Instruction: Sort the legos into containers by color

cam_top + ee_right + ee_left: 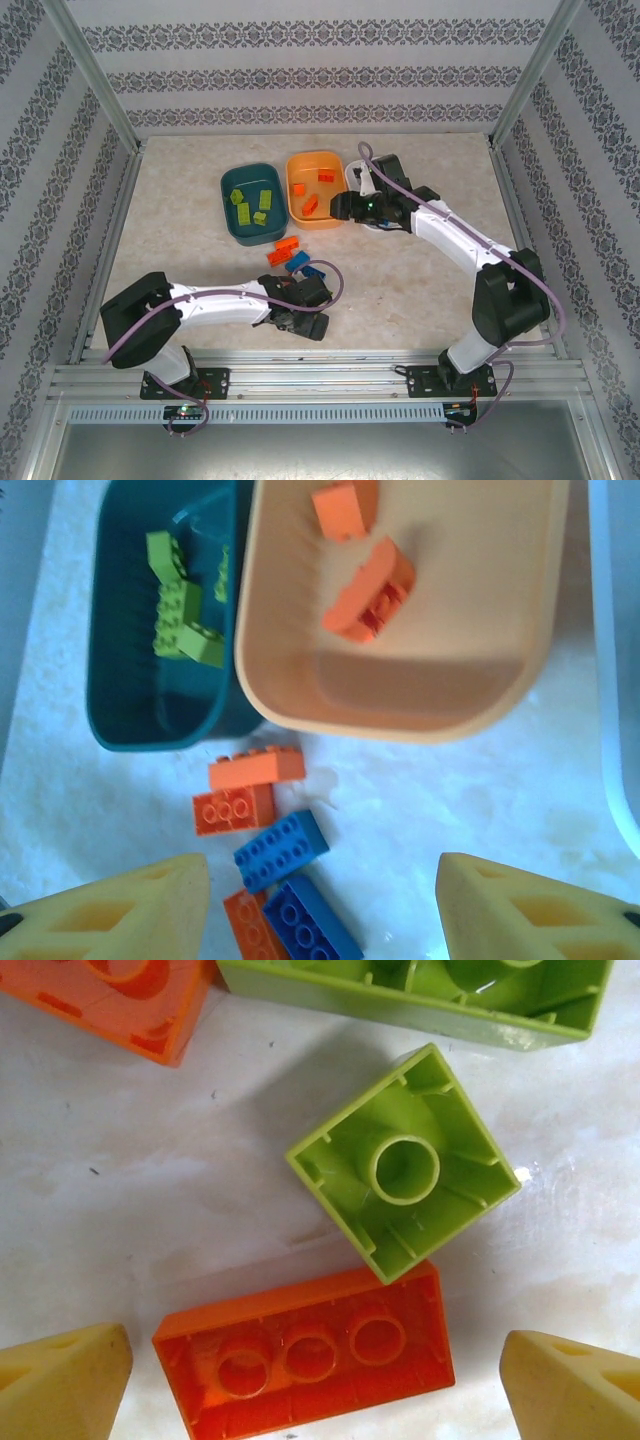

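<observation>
Legos in three lots. Lime bricks [180,615] lie in the teal tub [120,710], upper left of the right wrist view. Orange bricks [368,588] lie in the orange tub [400,725], which stands against the teal one, side by side. White tub [612,680] shows as a rim at the right edge, just beside the orange tub; its contents cannot be told. Loose cluster [290,256] sits on the table [420,270] below the tubs, centre of the top view, orange and blue pieces lying close together. Right wrist view has two orange pieces uppermost, blue bricks [282,850] below them and another orange piece at the bottom edge. Right gripper [325,910]: jaws apart, nothing held; from above it sits at the right rim of the orange tub. Left gripper [315,1390]: jaws wide apart, nothing held, low over the table just below the loose cluster in the top view. Between its fingertips [65,1380], touching neither, a long orange brick [305,1355] lies studs down. A square lime brick [405,1175], also studs down, touches that brick's upper right corner. A longer lime brick [420,995] and one more orange piece [110,1000] lie along the top edge of the left wrist view, both cut off by the frame.
</observation>
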{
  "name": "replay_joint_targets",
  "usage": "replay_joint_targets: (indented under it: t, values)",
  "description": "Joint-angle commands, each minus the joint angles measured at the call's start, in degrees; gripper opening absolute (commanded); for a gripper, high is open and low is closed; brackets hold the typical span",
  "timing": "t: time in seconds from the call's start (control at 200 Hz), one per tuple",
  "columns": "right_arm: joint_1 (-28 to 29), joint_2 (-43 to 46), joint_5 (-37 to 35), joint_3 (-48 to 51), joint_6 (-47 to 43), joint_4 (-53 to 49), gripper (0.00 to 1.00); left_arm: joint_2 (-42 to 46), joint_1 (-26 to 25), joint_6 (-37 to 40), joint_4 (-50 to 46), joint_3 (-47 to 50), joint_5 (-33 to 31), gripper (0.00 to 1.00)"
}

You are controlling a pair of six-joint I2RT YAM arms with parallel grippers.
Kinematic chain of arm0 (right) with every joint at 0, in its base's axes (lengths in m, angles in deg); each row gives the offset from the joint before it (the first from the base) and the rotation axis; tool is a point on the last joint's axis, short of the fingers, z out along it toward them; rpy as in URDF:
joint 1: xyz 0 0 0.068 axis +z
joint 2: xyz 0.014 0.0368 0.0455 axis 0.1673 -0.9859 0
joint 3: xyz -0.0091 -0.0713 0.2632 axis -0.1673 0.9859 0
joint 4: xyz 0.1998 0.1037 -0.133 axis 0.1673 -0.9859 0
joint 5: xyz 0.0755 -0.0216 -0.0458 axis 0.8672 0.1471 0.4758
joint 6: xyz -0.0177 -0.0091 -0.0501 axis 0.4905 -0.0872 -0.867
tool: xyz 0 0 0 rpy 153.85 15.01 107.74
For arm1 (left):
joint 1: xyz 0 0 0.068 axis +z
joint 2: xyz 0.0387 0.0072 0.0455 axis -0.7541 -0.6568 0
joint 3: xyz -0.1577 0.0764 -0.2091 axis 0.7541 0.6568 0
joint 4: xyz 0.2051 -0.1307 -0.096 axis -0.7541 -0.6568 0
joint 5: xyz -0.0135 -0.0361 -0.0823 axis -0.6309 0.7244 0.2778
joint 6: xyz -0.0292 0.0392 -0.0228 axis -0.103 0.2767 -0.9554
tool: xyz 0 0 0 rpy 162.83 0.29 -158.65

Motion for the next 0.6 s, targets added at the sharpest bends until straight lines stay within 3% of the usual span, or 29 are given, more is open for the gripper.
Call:
replay_joint_targets:
  t: [0.0,0.225,0.355,0.6]
  values:
    - [-0.9,2.8,0.7,2.5,0.4,2.4,0.61,-1.7,-0.8,-1.0,0.5,-1.7,0.1,0.91]
    - [-1.1,3.9,1.1,5.6,1.2,3.9,0.62,-2.4,-0.8,-1.2,0.3,-1.4,0.1,0.84]
    - [-1.3,4.9,0.8,6.9,1.5,4.4,0.61,-2.7,-0.8,-1.3,0.0,-1.3,0.4,0.70]
    - [-1.7,7.0,0.3,8.7,1.2,3.6,0.61,0.0,-0.7,-1.4,-1.9,-1.4,-0.3,0.68]
